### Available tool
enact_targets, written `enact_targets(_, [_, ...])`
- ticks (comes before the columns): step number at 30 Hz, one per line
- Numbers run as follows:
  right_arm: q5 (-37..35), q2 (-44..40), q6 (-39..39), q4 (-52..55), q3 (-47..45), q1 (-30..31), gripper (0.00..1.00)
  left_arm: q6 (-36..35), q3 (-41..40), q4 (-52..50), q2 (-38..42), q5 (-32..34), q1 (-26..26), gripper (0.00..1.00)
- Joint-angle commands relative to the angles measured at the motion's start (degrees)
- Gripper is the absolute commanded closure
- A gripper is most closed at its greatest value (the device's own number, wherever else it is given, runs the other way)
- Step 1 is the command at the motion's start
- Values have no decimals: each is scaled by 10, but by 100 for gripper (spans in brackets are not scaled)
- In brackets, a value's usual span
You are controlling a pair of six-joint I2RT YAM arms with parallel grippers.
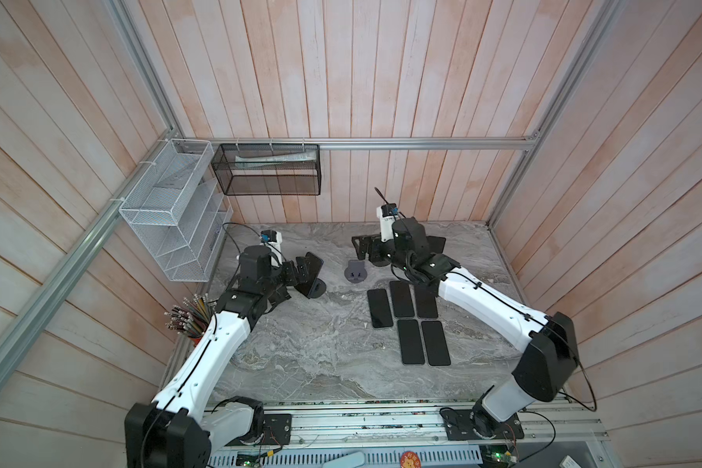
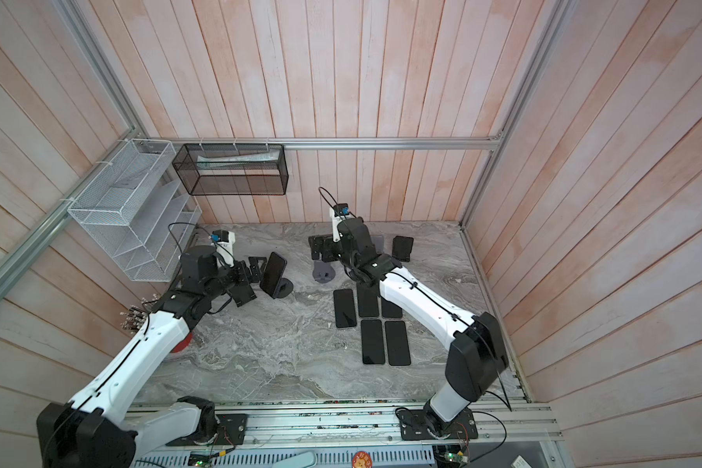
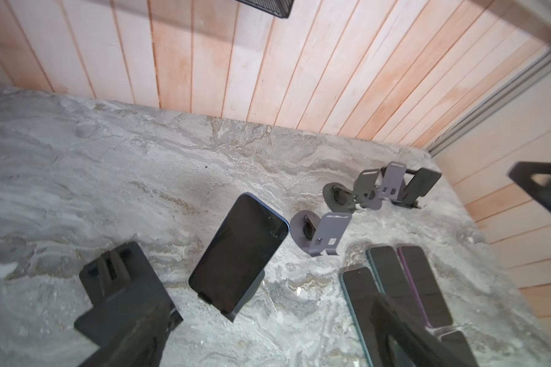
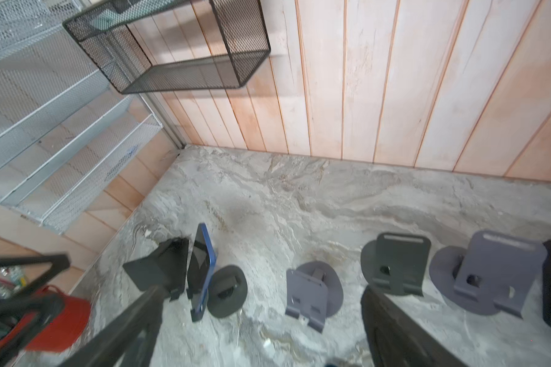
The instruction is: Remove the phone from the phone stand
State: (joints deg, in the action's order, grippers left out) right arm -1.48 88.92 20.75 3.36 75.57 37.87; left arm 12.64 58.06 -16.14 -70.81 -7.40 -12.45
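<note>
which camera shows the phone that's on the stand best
The left wrist view: the blue-edged, dark-screened phone faces it, whole screen visible. The right wrist view shows it edge-on against its black round-based stand; both top views show it small beside the left hand.

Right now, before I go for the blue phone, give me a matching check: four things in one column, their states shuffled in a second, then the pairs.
Things:
1. blue phone
2. middle stand
3. five phones
4. black basket

States:
a. hung on the back wall
b. lying flat on the table
c. empty
d. propped on the black stand

Pairs: 1-d, 2-c, 3-b, 4-a
</note>
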Motion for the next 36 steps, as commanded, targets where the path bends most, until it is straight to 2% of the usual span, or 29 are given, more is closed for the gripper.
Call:
enact_targets(1, [90, -63, 30, -64, -93, -38, 2, -132, 41, 5, -66, -34, -1, 0])
enact_targets(6, [115, -121, 23, -60, -165, -62, 2, -231, 85, 25, -135, -103, 9, 0])
enact_targets(13, [98, -160, 32, -74, -224, -83, 2, -292, 111, 9, -166, -188, 26, 0])
enact_targets(25, [109, -206, 39, -115, -287, -115, 2, -313, 156, -2, -267, -175, 31, 0])
enact_targets(32, [117, -207, 39, -123, -303, -132, 2, -315, 154, -3, -290, -195, 31, 0])
enact_targets(36, [122, -201, 41, -127, -305, -138, 2, -310, 149, 9, -300, -179, 31, 0])
